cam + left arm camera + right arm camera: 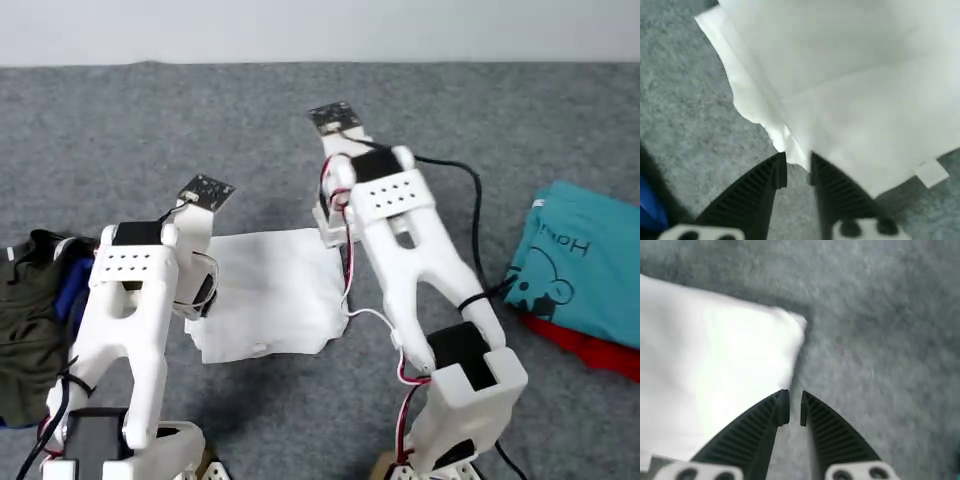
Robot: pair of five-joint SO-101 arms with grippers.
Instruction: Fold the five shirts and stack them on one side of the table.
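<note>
A folded white shirt lies on the grey carpeted table between my two arms. My left gripper sits at the shirt's left edge, its jaws open to a narrow gap with the white shirt's hem just beyond the tips. My right gripper is at the white shirt's far right corner, shut, with its tips just beside the fabric edge and nothing seen between them. A teal shirt lies folded on a red shirt at the right side.
A heap of dark olive and blue shirts lies at the left edge, close to the left arm's base. Bare carpet stretches across the back of the table. Cables run along the right arm.
</note>
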